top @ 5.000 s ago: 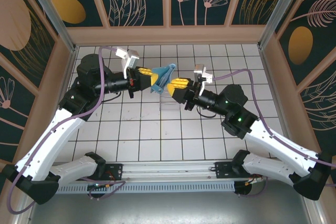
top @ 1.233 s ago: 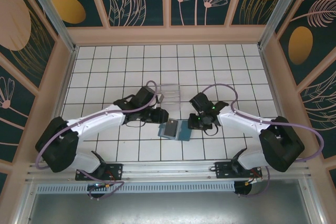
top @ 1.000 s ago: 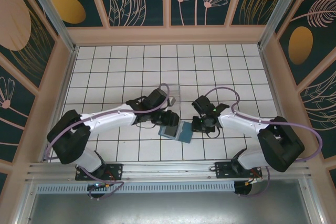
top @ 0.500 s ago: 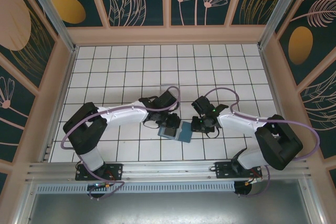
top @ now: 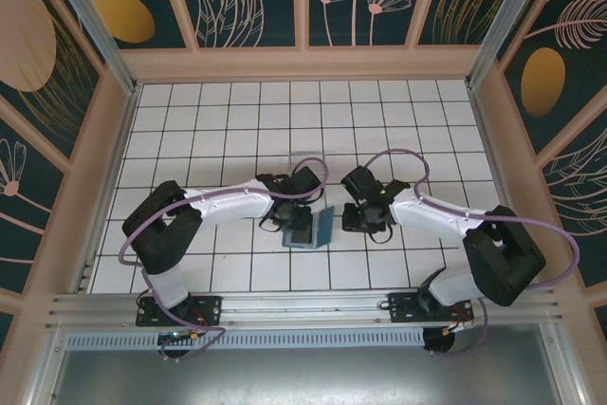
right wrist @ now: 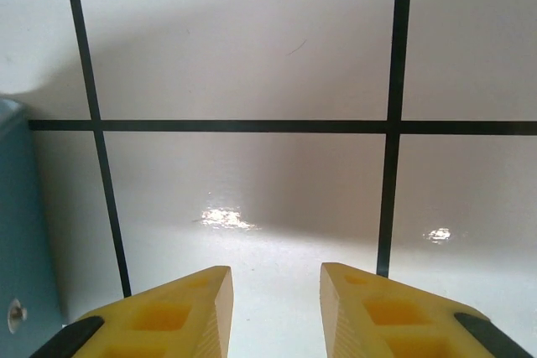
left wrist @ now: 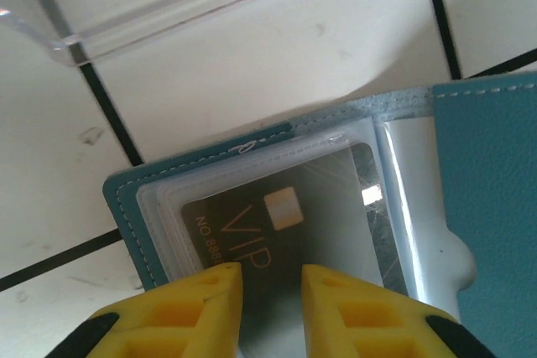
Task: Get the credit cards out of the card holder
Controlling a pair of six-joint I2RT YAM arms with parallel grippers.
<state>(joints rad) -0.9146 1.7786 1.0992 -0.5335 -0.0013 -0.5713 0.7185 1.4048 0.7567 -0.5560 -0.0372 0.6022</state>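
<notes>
Now left end effector (left wrist: 270,274) slid onto card holder (left wrist: 491,199), slightly parted, right end effector (right wrist: 274,274) spread, backed away

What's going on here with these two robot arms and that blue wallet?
The teal card holder lies open on the tiled table, near a clear plastic box. The left gripper is down over it, its fingers narrowly parted at the edge of a dark card marked VIP, which sits in a clear sleeve. The right gripper is open over bare tile beside the holder's edge, holding nothing. That card is not out yet.
</notes>
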